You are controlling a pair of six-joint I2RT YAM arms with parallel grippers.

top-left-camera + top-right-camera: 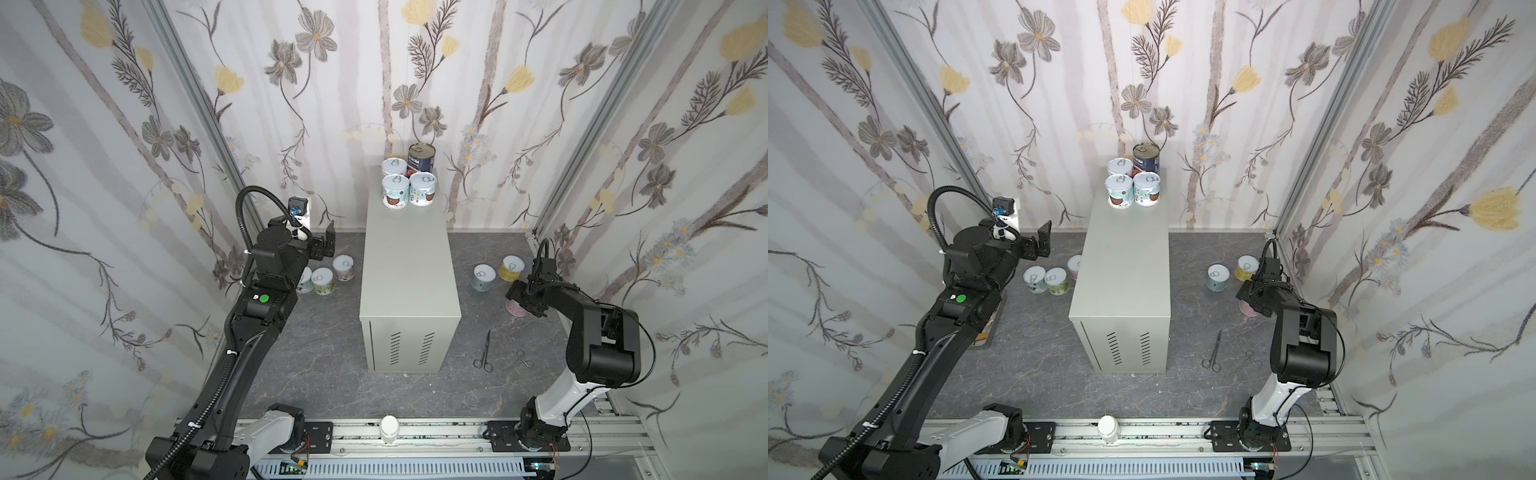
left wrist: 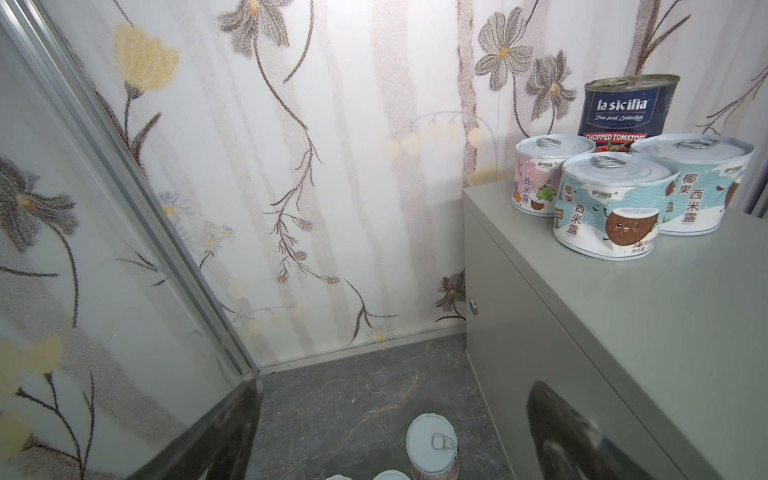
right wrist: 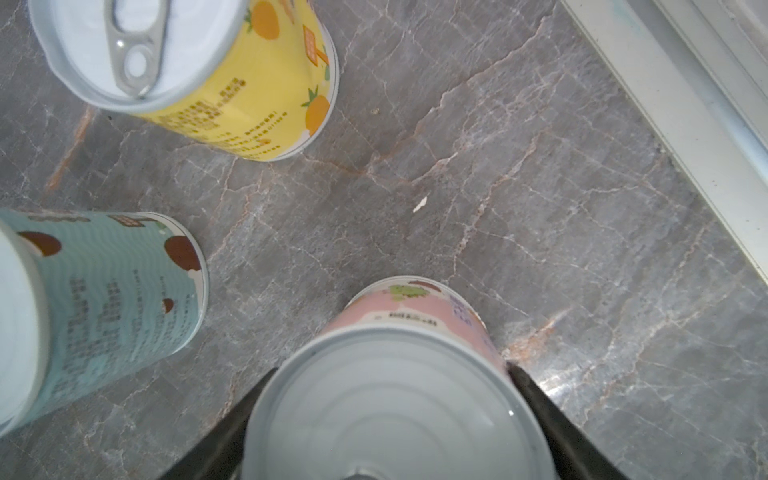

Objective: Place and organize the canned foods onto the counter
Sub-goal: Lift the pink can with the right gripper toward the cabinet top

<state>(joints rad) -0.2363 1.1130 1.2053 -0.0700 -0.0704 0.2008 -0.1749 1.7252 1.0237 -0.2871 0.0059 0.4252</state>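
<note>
The counter [image 1: 409, 270] [image 1: 1121, 270] [image 2: 665, 311] carries at its far end three short cans [image 1: 395, 189] and a taller dark blue can [image 1: 421, 157] [image 2: 627, 110]. Three short cans [image 1: 344, 266] [image 2: 432, 444] stand on the floor to its left. To its right on the floor are a teal can [image 1: 484, 277] [image 3: 104, 299] and a yellow can [image 1: 511, 268] [image 3: 232, 83]. My right gripper [image 1: 524, 307] [image 3: 390, 370] reaches down over a pink can [image 1: 514, 308] [image 3: 415, 316] on the floor, fingers pressed on both sides of it. My left gripper [image 1: 328, 243] [image 2: 392, 415] hangs open and empty above the left cans.
Scissors [image 1: 484, 353] and forceps [image 1: 517, 361] lie on the dark marbled floor, near right of the counter. A white bottle [image 1: 389, 428] sits on the front rail. Floral walls close in the back and both sides.
</note>
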